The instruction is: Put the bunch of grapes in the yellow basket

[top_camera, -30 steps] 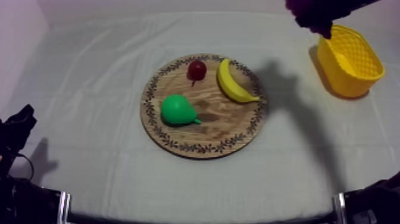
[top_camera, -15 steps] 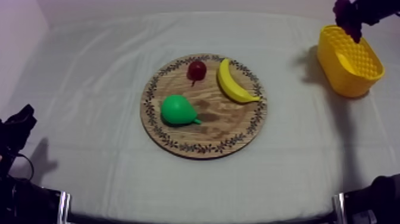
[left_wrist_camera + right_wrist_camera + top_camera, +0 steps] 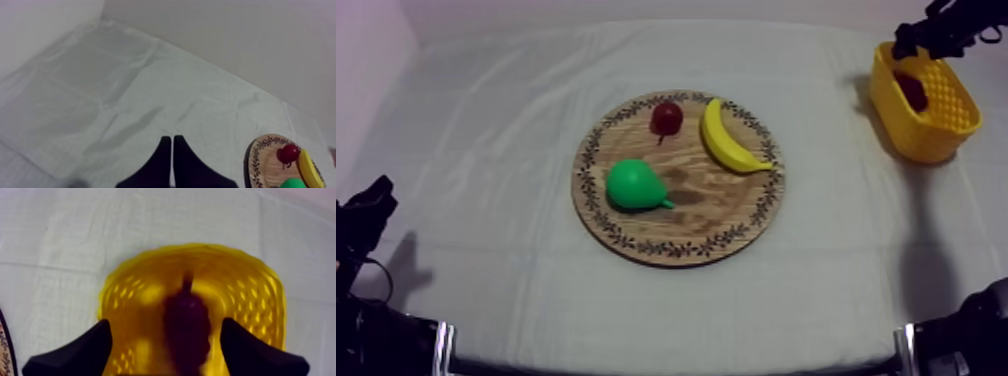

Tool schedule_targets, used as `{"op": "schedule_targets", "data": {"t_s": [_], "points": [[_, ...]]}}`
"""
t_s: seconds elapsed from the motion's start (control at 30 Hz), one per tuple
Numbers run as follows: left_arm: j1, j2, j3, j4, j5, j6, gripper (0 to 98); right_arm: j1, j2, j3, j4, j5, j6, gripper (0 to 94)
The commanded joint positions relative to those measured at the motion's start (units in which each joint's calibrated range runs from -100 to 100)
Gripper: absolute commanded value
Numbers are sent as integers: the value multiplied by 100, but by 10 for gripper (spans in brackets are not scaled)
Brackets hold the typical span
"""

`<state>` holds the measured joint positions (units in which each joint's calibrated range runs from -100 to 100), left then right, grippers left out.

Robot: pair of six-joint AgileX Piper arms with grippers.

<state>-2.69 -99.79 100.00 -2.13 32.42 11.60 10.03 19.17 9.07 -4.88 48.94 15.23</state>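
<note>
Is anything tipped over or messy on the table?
Nothing stands out. The bunch of grapes is inside the yellow basket, which stands upright, and the pear, banana and small red fruit sit neatly on the wooden board.

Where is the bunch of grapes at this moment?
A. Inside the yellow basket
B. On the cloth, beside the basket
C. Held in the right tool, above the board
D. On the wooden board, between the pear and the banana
A: the bunch of grapes sits within the walls of the yellow basket, and the right tool above it is open and holds nothing.
</note>
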Motion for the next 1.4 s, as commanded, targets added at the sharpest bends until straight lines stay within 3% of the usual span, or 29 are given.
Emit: {"op": "schedule_targets", "data": {"t_s": [0.0,0.27,0.5,0.8,1.07,1.23,1.37], "points": [[-3,5,0,1,-1,0,1,7,-89,-27,-35,106,34,677],[-3,5,0,1,-1,0,1,-20,-1549,639,-266,428,209,565],[-3,5,0,1,-1,0,1,-127,-3329,1827,-340,454,35,434],[-3,5,0,1,-1,-3,1,-696,-5794,3536,240,191,-778,164],[-3,5,0,1,-1,-2,1,-729,-7513,5116,258,-297,-787,81],[-3,5,0,1,-1,-1,1,-919,-8509,6712,435,-1207,-861,35],[-3,5,0,1,-1,0,1,-940,-9354,7798,369,-1575,-718,10]]}}
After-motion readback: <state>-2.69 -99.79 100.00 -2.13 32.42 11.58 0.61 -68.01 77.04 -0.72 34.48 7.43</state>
